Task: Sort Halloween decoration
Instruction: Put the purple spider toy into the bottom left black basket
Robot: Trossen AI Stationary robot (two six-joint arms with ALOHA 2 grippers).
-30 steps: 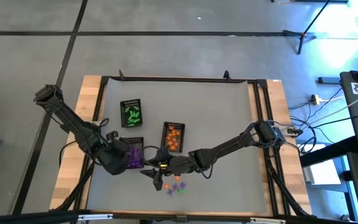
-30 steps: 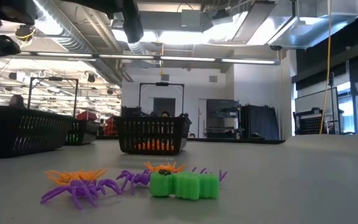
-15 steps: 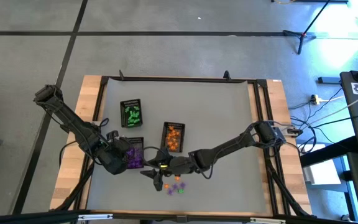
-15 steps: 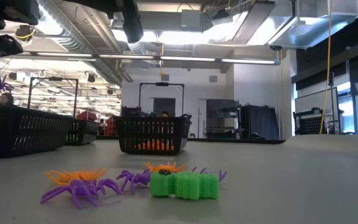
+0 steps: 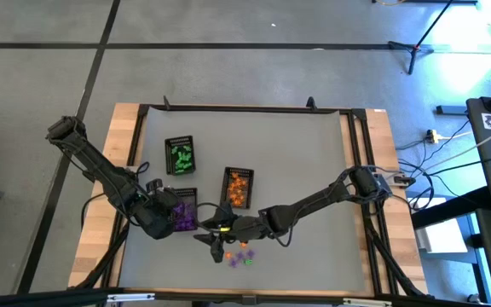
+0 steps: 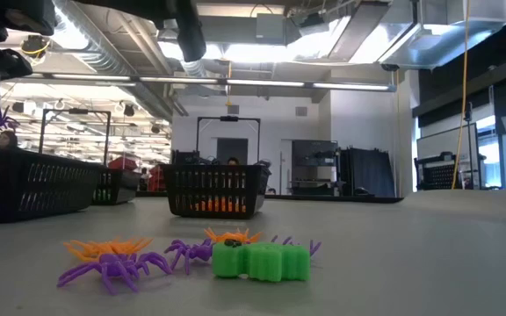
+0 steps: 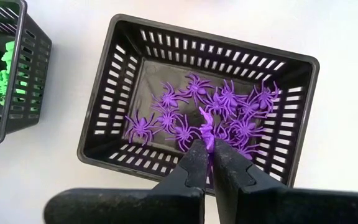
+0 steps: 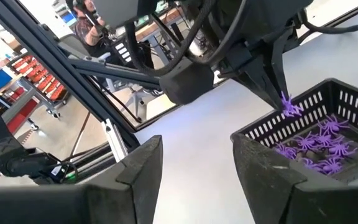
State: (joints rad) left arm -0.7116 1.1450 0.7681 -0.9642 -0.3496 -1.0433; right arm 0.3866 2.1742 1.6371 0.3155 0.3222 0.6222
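On the left of the surface [image 5: 314,170], the green tray [image 5: 181,155] already holds green pieces. Nearer the front, the left end effector [image 7: 211,149] hangs over the purple tray [image 7: 110,68], clenched on a purple spider [image 7: 205,121] that has not yet been let go; many purple spiders [image 7: 222,102] already lie in that tray. Beside it, the orange tray [image 5: 239,187] has orange pieces in it. The right end effector [image 5: 217,247] sits just in front of the trays with its fingers spread and nothing between them, close to the loose pile.

Judging by this, the sort is well along but not finished: a few Halloween decoration pieces [image 6: 191,254] remain on the surface in front, among them orange spiders [image 6: 104,249], purple ones and a green chunky piece [image 6: 262,262]. The held spider must be dropped and these leftovers distributed.

From above, the pile is too small to count. From surface height, both end effectors are mostly cut off, and the tray contents are hard to see through the mesh.
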